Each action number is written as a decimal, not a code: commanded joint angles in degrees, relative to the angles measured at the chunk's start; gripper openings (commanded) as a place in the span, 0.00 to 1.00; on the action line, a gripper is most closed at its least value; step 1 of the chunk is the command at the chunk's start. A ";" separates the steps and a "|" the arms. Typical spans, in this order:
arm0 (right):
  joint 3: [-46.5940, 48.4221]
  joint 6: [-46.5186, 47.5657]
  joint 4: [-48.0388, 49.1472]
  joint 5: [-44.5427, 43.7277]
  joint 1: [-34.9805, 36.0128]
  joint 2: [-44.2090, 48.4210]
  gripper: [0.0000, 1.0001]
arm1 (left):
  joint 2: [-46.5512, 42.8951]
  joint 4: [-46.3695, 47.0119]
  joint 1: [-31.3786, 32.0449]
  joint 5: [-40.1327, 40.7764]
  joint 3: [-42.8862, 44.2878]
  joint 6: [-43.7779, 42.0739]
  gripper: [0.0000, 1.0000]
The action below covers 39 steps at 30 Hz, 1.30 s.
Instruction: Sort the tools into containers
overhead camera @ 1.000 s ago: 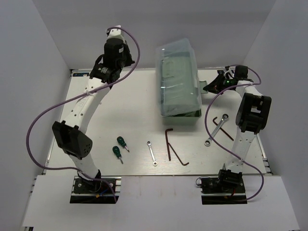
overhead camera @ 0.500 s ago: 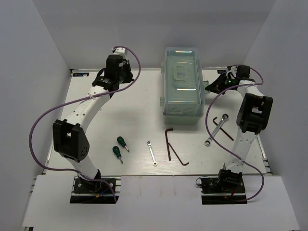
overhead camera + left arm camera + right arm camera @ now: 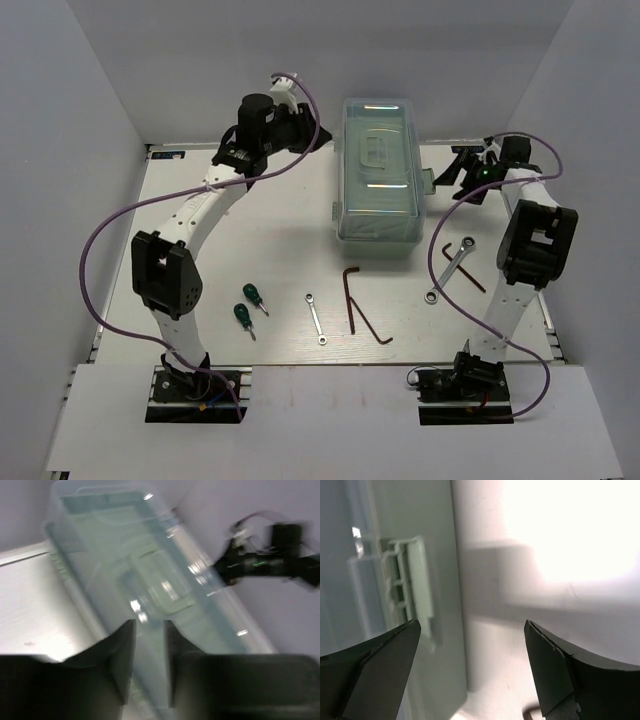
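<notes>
A pale mint-green toolbox [image 3: 378, 215] with a translucent lid sits closed at the far centre of a white table [image 3: 270, 235], its handle [image 3: 375, 150] lying flat on the lid.

The left gripper [image 3: 308, 130] is in the air just left of the toolbox's far end. The blurred left wrist view shows its fingers [image 3: 120, 665] drawn close together with only a narrow gap between them, holding nothing.

The right gripper [image 3: 462, 172] is just right of the toolbox, level with its side latch [image 3: 427, 180]. Its jaws are spread wide and empty, with the latch seen by the left finger's tip in the right wrist view.

All the tools lie on the table on the near side of the toolbox, and none is in it:
- Two green-handled screwdrivers [image 3: 253, 295] [image 3: 243, 318] lie side by side at near left.
- A small silver wrench [image 3: 316, 318] lies to their right.
- Two dark hex keys [image 3: 350, 290] [image 3: 373, 325] lie near centre, close together.
- A longer silver wrench [image 3: 450, 270] lies at right, beside the right arm.
</notes>
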<state>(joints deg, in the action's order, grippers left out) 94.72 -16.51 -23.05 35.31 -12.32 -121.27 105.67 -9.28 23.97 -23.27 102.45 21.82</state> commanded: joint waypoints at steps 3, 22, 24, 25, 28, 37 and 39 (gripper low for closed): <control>-2.61 10.09 3.71 -10.35 0.98 18.78 0.85 | -2.57 -2.59 -0.32 8.59 -7.43 1.03 0.00; 26.22 3.50 -6.39 -10.58 27.87 8.51 0.78 | 1.29 5.41 1.25 -2.04 -17.55 3.93 0.53; 25.70 3.59 -6.66 -14.55 30.77 8.42 0.78 | 1.82 6.11 1.26 -2.57 -17.55 4.46 0.53; 25.61 3.42 -6.75 -19.44 31.99 7.99 0.78 | 1.82 6.64 1.78 -2.57 -17.55 4.46 0.53; 25.78 2.98 -7.45 -24.75 34.55 7.28 0.77 | 2.35 8.22 2.31 -3.19 -18.16 4.98 0.53; 25.34 0.78 -10.17 -43.12 38.60 5.79 0.78 | 2.88 9.37 2.84 -4.33 -19.39 4.98 0.53; 24.29 -0.45 -10.00 -44.71 38.60 5.96 0.78 | 2.88 9.37 2.84 -4.33 -19.40 4.98 0.53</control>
<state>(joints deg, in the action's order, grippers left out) 119.85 -14.87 -33.01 -2.09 26.35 -115.15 109.27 -1.50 26.41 -26.02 83.66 26.65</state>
